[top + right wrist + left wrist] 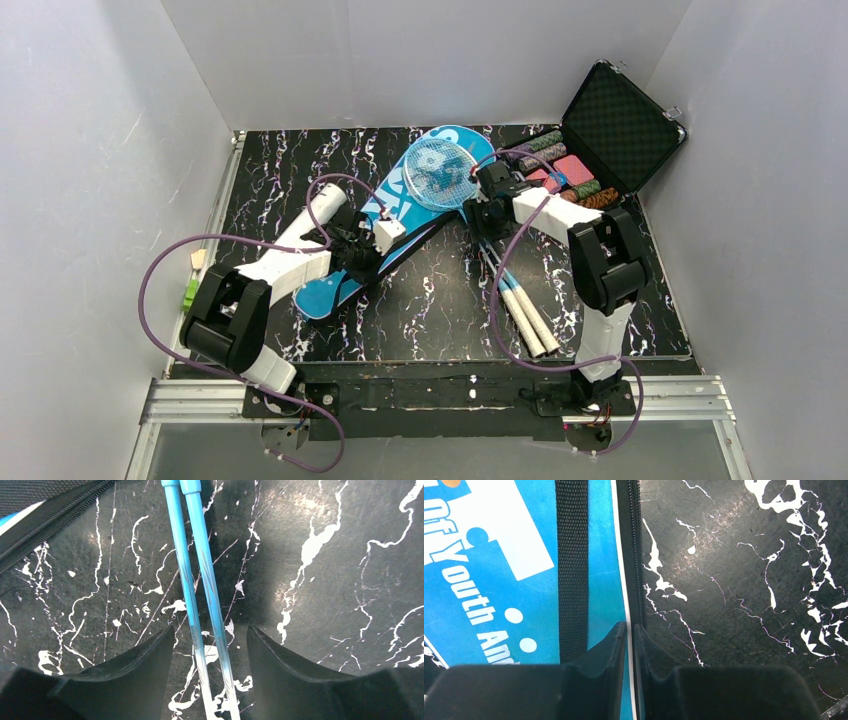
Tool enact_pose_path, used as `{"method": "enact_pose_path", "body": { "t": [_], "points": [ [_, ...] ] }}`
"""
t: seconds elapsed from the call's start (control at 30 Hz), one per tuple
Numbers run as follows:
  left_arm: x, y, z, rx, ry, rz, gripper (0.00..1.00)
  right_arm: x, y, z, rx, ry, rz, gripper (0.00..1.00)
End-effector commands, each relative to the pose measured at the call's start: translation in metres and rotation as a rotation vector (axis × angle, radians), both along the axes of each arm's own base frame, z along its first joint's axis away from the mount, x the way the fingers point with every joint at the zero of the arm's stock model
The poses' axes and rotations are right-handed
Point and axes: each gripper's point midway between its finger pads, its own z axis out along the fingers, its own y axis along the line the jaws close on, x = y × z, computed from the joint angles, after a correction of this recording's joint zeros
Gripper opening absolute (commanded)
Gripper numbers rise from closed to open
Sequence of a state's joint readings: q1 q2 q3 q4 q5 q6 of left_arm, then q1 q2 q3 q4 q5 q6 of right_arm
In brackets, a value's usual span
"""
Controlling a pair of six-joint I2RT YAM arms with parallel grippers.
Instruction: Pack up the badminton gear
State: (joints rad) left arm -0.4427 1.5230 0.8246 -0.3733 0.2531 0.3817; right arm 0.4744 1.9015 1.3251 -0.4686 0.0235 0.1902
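Blue racket bag with white lettering, lying slantwise across the black, white-veined counter, wide end toward the back. Two light-blue rackets side by side, heads resting on the bag's wide end, white handles pointing to the near edge. Open black hard case of coloured chips at the back right, apart from the gear.

Left claw narrowed to a sliver, pinching the bag's zipper edge, white piping caught between the fingers, black webbing strap just beside. Right claw spread wide, low over the counter, straddling both blue shafts, one finger on each side, neither seeming to touch them.

Step in hand, as a judgement: getting the rackets into the bag, left side holding the bag's edge, right side lined up for a grasp of the shafts.

Next move, probably: closing the right claw on both shafts together, then feeding the heads through the bag's opening. Needed for that: a squeeze firm enough to keep the pair from splaying, and a steady hold on the bag's edge. Whether the zipper is open along the wide end: not possible to tell.
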Motion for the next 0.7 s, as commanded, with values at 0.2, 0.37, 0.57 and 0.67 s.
{"method": "enact_pose_path", "body": {
  "t": [0.2,0.37,0.57,0.67],
  "points": [
    [0.007,-0.001,0.021,-0.008,-0.067,-0.006,0.13,0.001,0.009,-0.015,0.013,0.011,0.006,0.36],
    [0.007,0.001,0.018,0.004,-0.063,-0.003,0.13,0.004,0.007,-0.001,0.029,-0.045,-0.024,0.06],
    [0.006,0.001,0.018,0.005,-0.060,-0.004,0.13,0.011,-0.015,0.015,-0.013,-0.122,-0.119,0.01],
    [0.005,0.002,0.017,0.008,-0.057,-0.006,0.12,0.010,-0.027,0.012,-0.021,-0.112,-0.174,0.01]
  ]
}}
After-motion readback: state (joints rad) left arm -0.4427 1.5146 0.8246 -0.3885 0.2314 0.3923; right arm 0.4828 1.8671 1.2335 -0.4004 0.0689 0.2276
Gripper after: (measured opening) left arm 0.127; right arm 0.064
